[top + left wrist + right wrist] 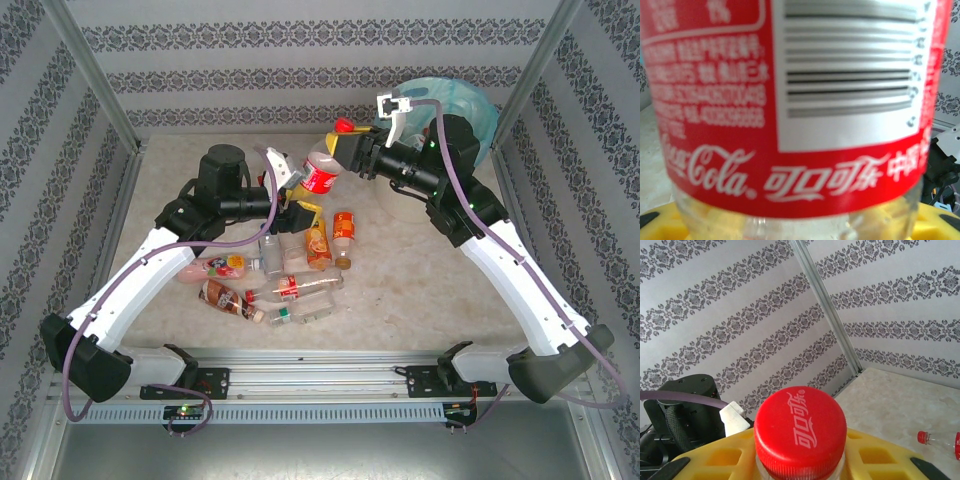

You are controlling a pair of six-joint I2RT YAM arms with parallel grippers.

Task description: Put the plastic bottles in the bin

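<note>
Red-label bottle aloft above desk, right gripper closed on its neck, left gripper around its body, grip unclear, bin far right.

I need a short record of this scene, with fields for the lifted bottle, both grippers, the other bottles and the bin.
lifted bottle: Coca-Cola bottle, red label, in the air
right gripper: closed on its neck, below the red cap
left gripper: fingers beside its clear lower part; grip unclear
other bottles: lying spread out on the table
bin: far right corner
</note>
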